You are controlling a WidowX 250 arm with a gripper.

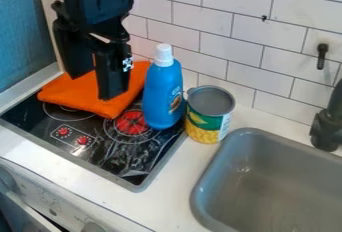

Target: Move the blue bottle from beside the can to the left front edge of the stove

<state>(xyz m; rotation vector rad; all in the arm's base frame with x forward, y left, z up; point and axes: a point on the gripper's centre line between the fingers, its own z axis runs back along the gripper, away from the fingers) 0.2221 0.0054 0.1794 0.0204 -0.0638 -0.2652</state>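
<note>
The black gripper (95, 83) hangs at the upper left, over the orange cloth, with its two fingers apart and nothing seen between them. Folded flat, the orange cloth (107, 107) lies on the back part of the black stovetop. A blue bottle with a white cap (162, 93) stands upright on the stove's right side, just right of the cloth and the gripper. Beside the bottle, an open can (206, 123) with a green and yellow label stands upright on the counter, its inside grey.
The stovetop (100, 151) has red burner marks and a metal rim. A grey sink (267, 176) is set into the white counter (175, 196) at the right, with a black faucet (327, 126) behind it. White tiled wall (234, 36) runs along the back; a blue panel (25, 41) stands at left.
</note>
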